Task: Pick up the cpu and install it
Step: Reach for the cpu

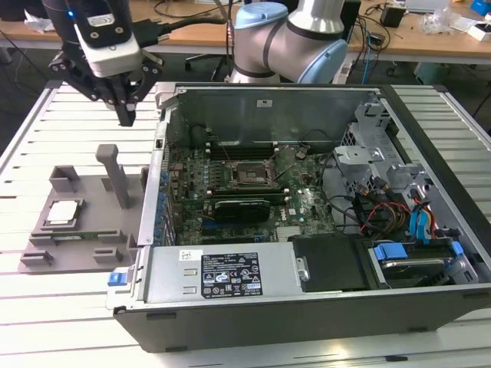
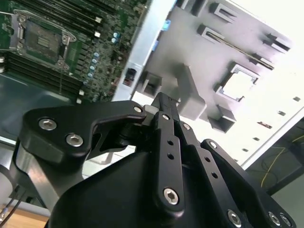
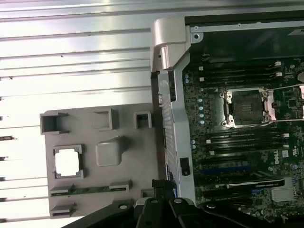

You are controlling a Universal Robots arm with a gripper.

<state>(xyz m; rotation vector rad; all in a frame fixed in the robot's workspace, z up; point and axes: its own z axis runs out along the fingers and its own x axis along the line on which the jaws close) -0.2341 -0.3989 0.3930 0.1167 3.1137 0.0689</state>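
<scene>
On the grey tray (image 1: 86, 188), the cpu (image 1: 64, 212) lies well apart from the empty claw (image 1: 126, 116), its fingers together

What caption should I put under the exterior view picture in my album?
Gripper, jaws shut, hovers over the grey tray holding the cpu, beside the open computer case.

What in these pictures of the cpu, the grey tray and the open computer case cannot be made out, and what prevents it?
- The cpu's top surface: washed out to white by glare in the first wrist view.
- The socket's contacts: too small in the exterior view.
- Part of the grey tray: hidden behind the pincer in the second wrist view.
- The robot arm: cut off by the top edge in the exterior view.
</scene>
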